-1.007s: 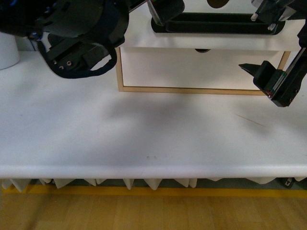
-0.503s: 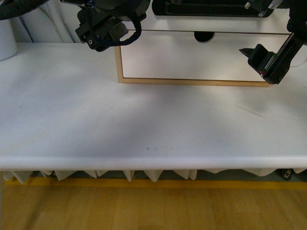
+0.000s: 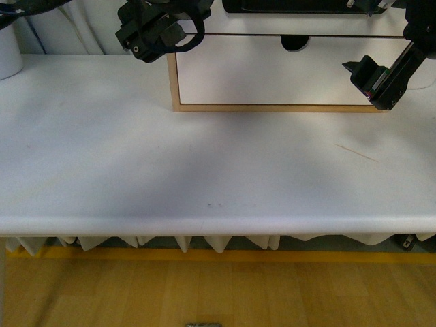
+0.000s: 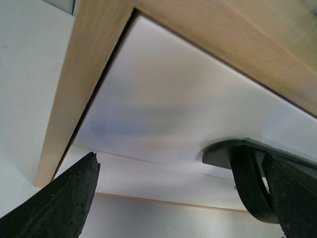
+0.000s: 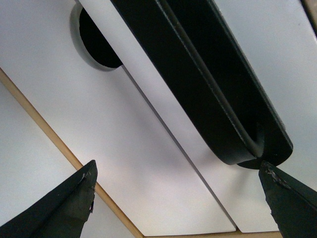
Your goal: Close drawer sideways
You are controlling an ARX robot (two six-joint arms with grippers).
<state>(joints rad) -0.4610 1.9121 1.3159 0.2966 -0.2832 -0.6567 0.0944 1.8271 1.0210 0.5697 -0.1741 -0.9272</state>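
The drawer [image 3: 272, 24] is the upper white front in the light wooden cabinet [image 3: 174, 82], with its long black bar handle [image 3: 300, 5] cut off by the frame's top. My left gripper [image 3: 160, 30] is open at the cabinet's upper left corner. In the left wrist view the drawer front [image 4: 173, 99] fills the space ahead, and one end of the handle [image 4: 237, 153] lies close to one finger [image 4: 292, 198]. My right gripper [image 3: 378, 78] is open at the cabinet's right end. In the right wrist view the handle [image 5: 208, 84] ends just beside one fingertip [image 5: 292, 208].
The plain lower drawer front [image 3: 272, 71] has a half-round notch [image 3: 294, 43] in its top edge and no handle. The cabinet stands at the back of a white table [image 3: 204, 177]. A white object [image 3: 8, 54] stands at the far left.
The handled drawer front stuck out over the lower one and now sits about level with it. Both grippers have moved back toward the cabinet.
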